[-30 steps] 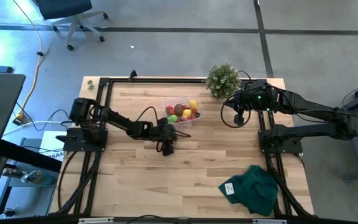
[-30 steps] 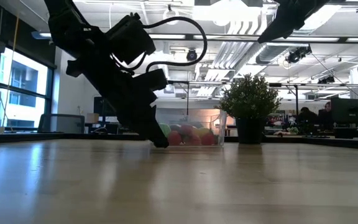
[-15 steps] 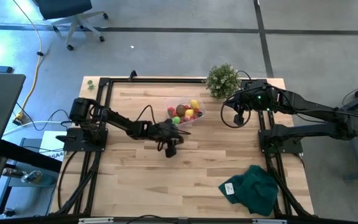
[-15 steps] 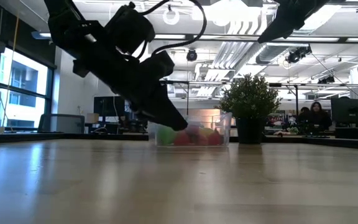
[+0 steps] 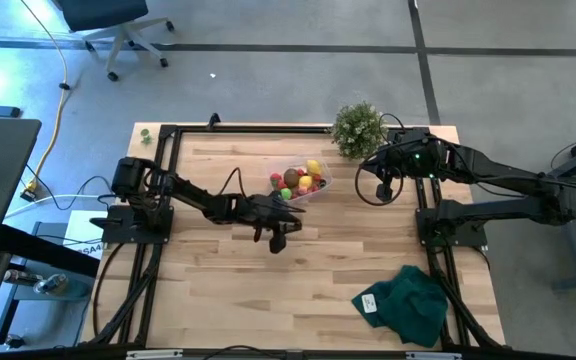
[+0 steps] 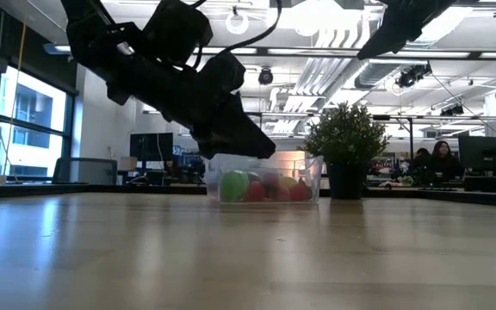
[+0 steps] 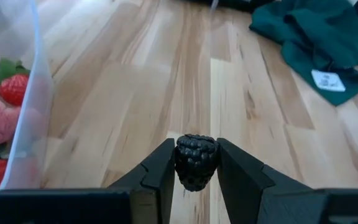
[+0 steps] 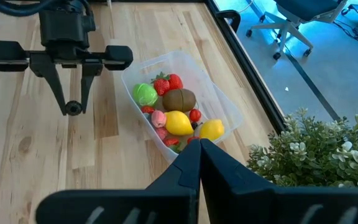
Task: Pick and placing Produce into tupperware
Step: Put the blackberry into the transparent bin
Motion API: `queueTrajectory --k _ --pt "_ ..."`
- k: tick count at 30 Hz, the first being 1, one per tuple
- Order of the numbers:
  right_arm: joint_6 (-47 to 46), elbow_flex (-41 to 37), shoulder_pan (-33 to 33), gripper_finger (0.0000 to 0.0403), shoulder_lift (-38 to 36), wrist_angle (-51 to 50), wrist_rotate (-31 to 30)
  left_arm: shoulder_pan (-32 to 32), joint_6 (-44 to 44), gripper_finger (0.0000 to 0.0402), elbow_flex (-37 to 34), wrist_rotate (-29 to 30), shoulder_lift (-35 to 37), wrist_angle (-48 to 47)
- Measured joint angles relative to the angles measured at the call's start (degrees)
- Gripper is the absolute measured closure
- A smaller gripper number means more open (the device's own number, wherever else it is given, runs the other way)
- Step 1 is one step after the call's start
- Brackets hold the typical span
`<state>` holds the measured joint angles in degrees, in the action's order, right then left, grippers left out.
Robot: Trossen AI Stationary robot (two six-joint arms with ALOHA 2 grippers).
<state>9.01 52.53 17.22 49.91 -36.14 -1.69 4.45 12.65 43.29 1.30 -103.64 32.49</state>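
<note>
Since a second ago the left gripper (image 5: 281, 238) has lifted off the table and swung toward the middle of the board, carrying a dark berry (image 7: 196, 161) pinched between its two fingers (image 7: 160, 169); the berry now hangs above the wood, just beside the tupperware (image 5: 317, 190) on its near side, not over it.

The clear container sits near the far edge of the table (image 5: 308, 290). From the right wrist view it holds a green ball (image 8: 145, 94), a brown kiwi-like oval (image 8: 179, 99), two yellow lemons (image 8: 178, 122), a pink piece (image 8: 159, 118), and several small red strawberries (image 8: 168, 83) with green leaves; their exact count cannot be told.

The right gripper (image 8: 199, 148) waits above the far right corner, near the potted plant (image 5: 357, 128), its fingers pressed fully together and empty.

A dark green cloth (image 5: 405, 304) with a white tag lies at the near right corner. The table is pale wood planks inside a black frame. Beyond it, the low view shows an office with windows, monitors and two people (image 6: 440, 160) seated far off; an office chair (image 5: 118, 20) stands on the grey floor.
</note>
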Motion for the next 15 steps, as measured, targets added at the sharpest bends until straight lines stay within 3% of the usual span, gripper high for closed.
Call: queueTrajectory --k 15 --pt "0.01 0.00 0.00 0.0402 -0.01 -0.02 0.00 0.09 -4.50 0.0305 1.31 2.25 0.05 14.69"
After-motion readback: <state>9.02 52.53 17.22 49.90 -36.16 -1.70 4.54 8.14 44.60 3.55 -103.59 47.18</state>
